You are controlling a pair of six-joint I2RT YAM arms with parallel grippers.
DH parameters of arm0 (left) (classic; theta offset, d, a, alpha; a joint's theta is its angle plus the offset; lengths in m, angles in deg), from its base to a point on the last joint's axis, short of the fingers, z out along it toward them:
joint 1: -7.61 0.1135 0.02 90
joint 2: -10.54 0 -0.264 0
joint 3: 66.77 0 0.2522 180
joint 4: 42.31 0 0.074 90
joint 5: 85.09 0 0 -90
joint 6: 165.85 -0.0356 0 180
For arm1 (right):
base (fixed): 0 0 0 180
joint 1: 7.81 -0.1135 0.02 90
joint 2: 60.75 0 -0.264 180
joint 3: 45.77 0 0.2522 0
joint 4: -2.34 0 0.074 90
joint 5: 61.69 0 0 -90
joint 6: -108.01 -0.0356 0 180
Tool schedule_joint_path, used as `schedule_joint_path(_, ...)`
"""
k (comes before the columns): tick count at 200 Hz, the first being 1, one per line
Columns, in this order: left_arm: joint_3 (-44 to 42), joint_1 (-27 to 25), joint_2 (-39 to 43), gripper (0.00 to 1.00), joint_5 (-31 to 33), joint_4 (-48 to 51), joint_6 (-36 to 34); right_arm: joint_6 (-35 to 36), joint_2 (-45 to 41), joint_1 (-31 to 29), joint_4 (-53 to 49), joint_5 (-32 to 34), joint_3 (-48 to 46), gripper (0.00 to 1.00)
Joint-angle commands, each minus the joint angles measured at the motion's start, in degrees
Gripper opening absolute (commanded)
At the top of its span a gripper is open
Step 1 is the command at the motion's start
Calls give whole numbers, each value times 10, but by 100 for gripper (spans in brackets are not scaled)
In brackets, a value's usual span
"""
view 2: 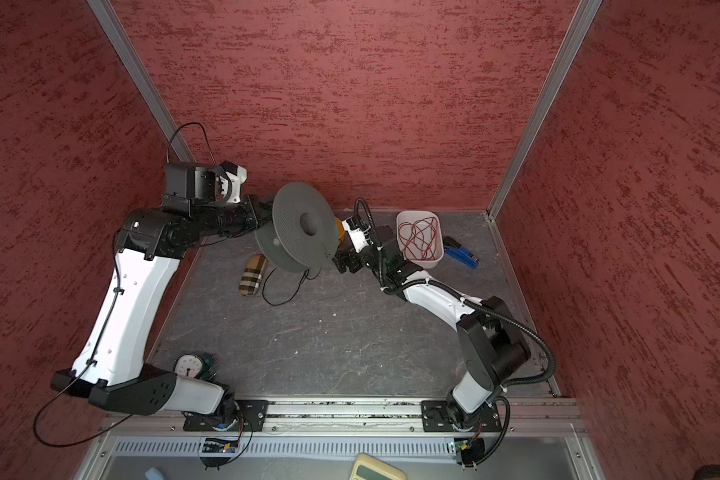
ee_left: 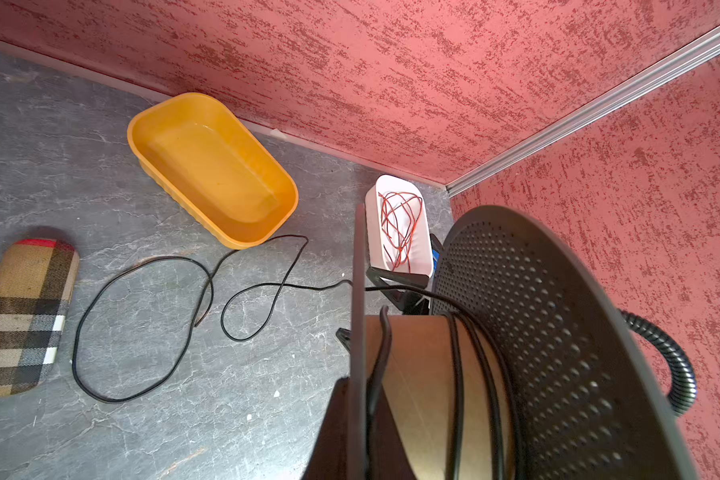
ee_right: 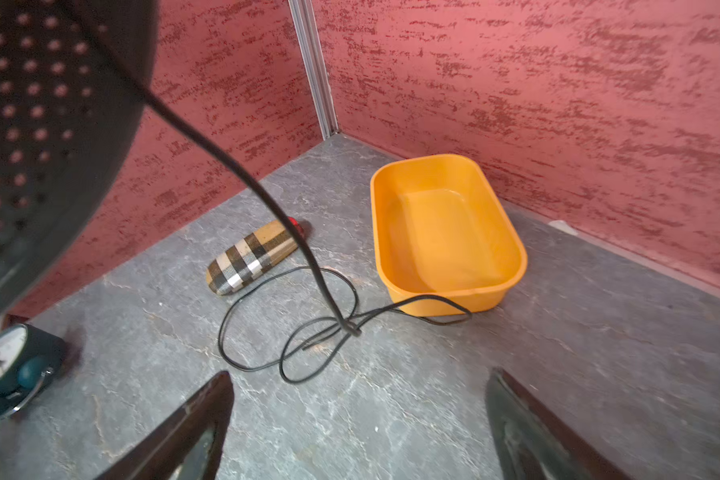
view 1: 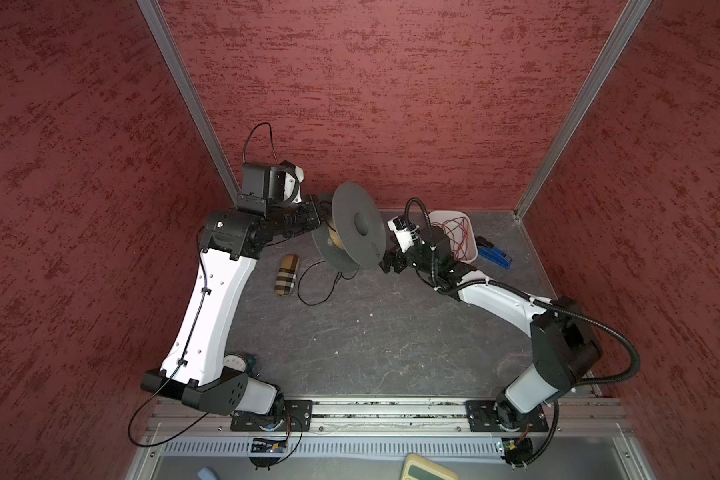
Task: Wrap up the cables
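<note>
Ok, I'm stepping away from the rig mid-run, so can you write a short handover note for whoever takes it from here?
Left gripper: shut on the rim of the grey spool, holding it up over the table.
Right gripper: open and empty, beside the spool.
Cable: a few turns sit on the spool's cardboard core. The rest hangs down and lies in loose loops on the table near the plaid case and the orange tub.
Done: winding has begun.
Left: wind the loose length onto the core.
</note>
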Motion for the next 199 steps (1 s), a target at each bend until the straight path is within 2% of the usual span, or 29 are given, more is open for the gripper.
schedule_joint_path(1, 16, 4, 16, 0, -23, -41, 15, -28, 19, 2, 37, -31, 27, 95)
schedule_joint_path(29, 16, 5, 15, 0, -28, -43, 18, -52, 41, 3, 52, -57, 38, 95)
schedule_joint_path(103, 19, 7, 15, 0, -35, -45, 26, -108, 79, 24, 102, -66, 52, 94)
schedule_joint_path(130, 19, 8, 13, 0, -37, -46, 31, -103, 98, 26, 90, -74, 76, 93)
schedule_joint_path(170, 19, 10, 12, 0, -37, -48, 35, -106, 124, 26, 62, -111, 105, 85)
schedule_joint_path(199, 18, 12, 8, 0, -44, -54, 39, -119, 124, 26, 65, -103, 101, 78)
